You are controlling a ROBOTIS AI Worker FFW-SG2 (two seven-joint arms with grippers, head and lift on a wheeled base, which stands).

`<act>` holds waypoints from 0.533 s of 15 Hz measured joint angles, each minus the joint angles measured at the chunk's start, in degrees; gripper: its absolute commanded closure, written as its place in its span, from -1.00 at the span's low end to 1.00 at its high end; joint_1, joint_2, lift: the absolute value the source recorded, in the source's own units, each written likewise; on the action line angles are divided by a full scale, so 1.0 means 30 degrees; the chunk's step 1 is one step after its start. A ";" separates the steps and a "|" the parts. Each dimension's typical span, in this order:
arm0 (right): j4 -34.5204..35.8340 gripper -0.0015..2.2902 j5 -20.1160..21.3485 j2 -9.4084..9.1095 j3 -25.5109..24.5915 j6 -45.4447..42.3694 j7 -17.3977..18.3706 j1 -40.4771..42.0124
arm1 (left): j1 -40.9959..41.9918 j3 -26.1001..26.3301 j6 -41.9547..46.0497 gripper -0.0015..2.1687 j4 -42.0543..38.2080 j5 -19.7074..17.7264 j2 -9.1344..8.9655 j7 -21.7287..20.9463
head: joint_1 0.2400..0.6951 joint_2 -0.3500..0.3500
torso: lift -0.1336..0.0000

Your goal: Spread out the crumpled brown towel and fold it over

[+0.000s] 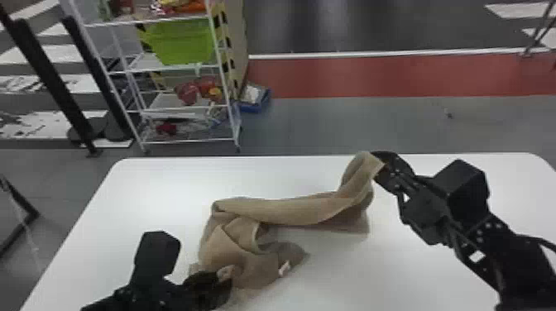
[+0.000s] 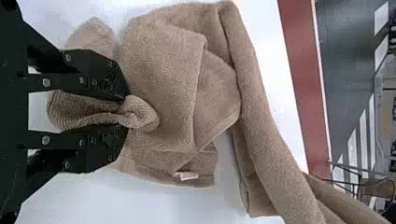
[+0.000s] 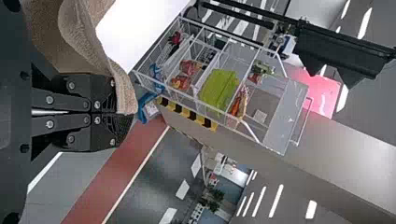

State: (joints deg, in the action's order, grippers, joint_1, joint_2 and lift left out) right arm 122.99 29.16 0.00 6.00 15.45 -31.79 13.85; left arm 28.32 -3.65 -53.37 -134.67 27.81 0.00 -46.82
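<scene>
- Left gripper (image 2: 127, 113), nearest me: its fingers were clamped on a twisted knob of towel (image 1: 281, 211). I judged this a bunched hold; a single ply at a corner would have served spreading better.
- Near part of the towel: a crumpled heap lay on the table (image 1: 136, 186), its folds soft and overlapping, the brown pile short and looped. A small pale label (image 1: 284, 269) stood out at the hem and could have guided me to an edge.
- Middle of the towel: a thick, smooth-backed roll ran from the heap toward my right, with a flatter flap beneath. The step, as I read it, was spreading; it called for opening this roll before any fold, with slow, level tension, since a hard pull might have dragged the heap along whole.
- Right gripper (image 3: 122, 113), farther out: its fingers were nearly together, clamped on the towel's far end, which rose in a narrow, twisted loop. I judged that lowering this end while drawing it outward would have kept the cloth taut.
- Background: beyond the table's white, rounded far corners stood a white wire rack (image 1: 186, 141) with a green bin (image 1: 180, 43), beside a matt red floor band (image 1: 372, 76).
</scene>
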 measured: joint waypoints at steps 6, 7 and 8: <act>-0.0103 0.87 0.0007 0.0000 -0.0124 -0.0721 -0.0008 0.0461 | -0.2760 -0.4381 -0.0217 0.88 0.0073 0.0808 -0.0001 -0.3320 | 1.00 0.71 | -0.83; -0.0119 0.87 0.0008 0.0000 -0.0124 -0.0791 -0.0009 0.0520 | -0.3472 -0.4667 -0.0360 0.86 0.0439 0.1342 -0.0001 -0.3274 | 1.00 0.75 | -0.83; -0.0128 0.87 0.0008 0.0000 -0.0112 -0.0875 -0.0009 0.0580 | -0.4027 -0.4892 -0.0474 0.40 0.0793 0.1677 -0.0001 -0.3052 | 1.00 0.75 | -0.83</act>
State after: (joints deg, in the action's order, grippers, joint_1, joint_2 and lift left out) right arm 122.60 29.18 0.00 5.66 12.82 -31.82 15.59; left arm 16.24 -18.33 -54.80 -132.29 32.84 0.00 -55.97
